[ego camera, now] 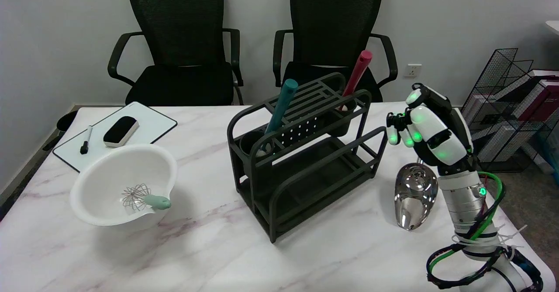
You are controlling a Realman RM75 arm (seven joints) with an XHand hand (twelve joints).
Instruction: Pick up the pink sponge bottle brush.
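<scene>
Pink brush stands tilted in right cup of black rack, handle up, sponge end hidden. Likely light, stiff smooth handle; soft head. Best hold: upper handle, lift along tilt. Right hand hovers near rack's right end, fingers curled, holding nothing.
</scene>
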